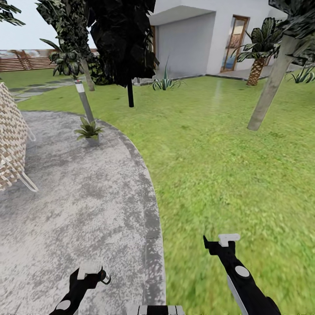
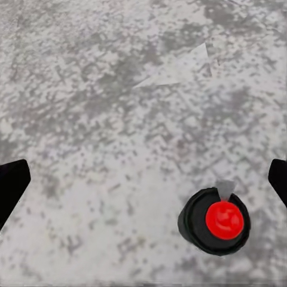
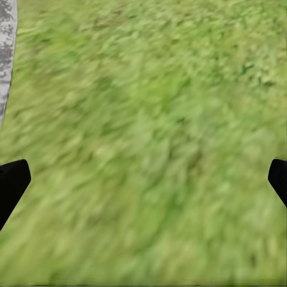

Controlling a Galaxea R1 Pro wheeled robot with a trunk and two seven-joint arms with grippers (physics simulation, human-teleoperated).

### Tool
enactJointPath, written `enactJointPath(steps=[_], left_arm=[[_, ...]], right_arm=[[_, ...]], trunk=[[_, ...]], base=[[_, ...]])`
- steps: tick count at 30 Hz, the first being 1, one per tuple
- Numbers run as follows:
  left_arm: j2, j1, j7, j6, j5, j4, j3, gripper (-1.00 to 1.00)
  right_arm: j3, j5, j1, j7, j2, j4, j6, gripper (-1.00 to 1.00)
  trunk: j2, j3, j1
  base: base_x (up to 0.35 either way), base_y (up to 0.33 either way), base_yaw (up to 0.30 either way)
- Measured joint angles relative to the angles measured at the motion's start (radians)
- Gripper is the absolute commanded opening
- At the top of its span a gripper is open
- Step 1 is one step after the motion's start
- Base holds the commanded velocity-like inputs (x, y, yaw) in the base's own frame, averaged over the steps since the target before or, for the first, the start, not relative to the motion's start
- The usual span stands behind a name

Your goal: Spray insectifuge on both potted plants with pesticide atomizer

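Left gripper (image 2: 143, 179): fingers spread wide over the grey patio (image 1: 78, 210), gripping nothing — a black-bodied, red-capped atomizer (image 2: 215, 221) shows just inside one finger, contact unclear. Right gripper (image 3: 143, 179): likewise wide apart, empty, above the lawn (image 1: 227, 166). One potted plant (image 1: 89, 129) sits at the patio's far edge, well ahead, beside a grey post (image 1: 84, 101).
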Motion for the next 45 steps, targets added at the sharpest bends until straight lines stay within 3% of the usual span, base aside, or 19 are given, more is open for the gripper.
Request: enactJointPath(steps=[12,38,45], left_arm=[[0.002,0.000,0.007,-0.005,0.000,0.005,0.005,1.00],[0.001,0.000,0.011,-0.007,0.000,0.003,0.000,1.00],[0.002,0.001,0.011,-0.040,0.001,0.005,0.001,1.00]], right_arm=[[0.000,0.002,0.000,0.001,-0.003,0.003,-0.001,1.00],[0.000,0.002,0.000,0.001,-0.003,0.003,-0.001,1.00],[0.000,0.001,0.000,0.001,-0.001,0.002,-0.001,1.00]], trunk=[[-0.003,-0.047,0.005],[-0.003,-0.047,0.005],[-0.003,-0.055,0.006]], base=[[0.000,0.000,0.000],[0.028,-0.058,0.000],[0.000,0.000,0.000]])
